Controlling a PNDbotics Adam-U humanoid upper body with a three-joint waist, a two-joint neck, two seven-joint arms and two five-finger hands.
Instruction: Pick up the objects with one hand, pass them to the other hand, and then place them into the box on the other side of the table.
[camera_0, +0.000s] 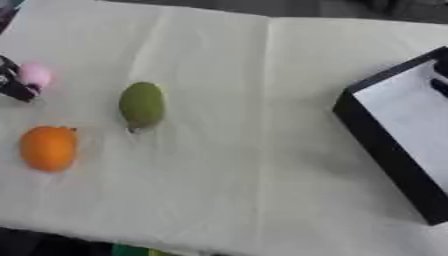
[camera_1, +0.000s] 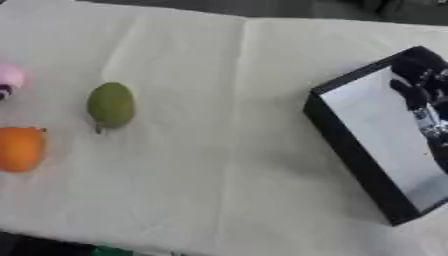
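On the cloth-covered counter (camera_0: 262, 125), a green fruit (camera_0: 142, 105) lies well left of the black box (camera_1: 350, 150), an orange fruit (camera_0: 48, 148) left of it and nearer, while the left hand (camera_0: 13, 80) pinches a pink object (camera_0: 35, 75) and the right hand (camera_1: 424, 95) hangs over the box, its fingers too blurred to tell.

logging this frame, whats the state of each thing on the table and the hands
green fruit: lying on the cloth, untouched
orange fruit: lying on the cloth, untouched
pink object: at the left edge, left robot hand against it
box: open, nothing placed inside
right robot hand: over the box, holding nothing
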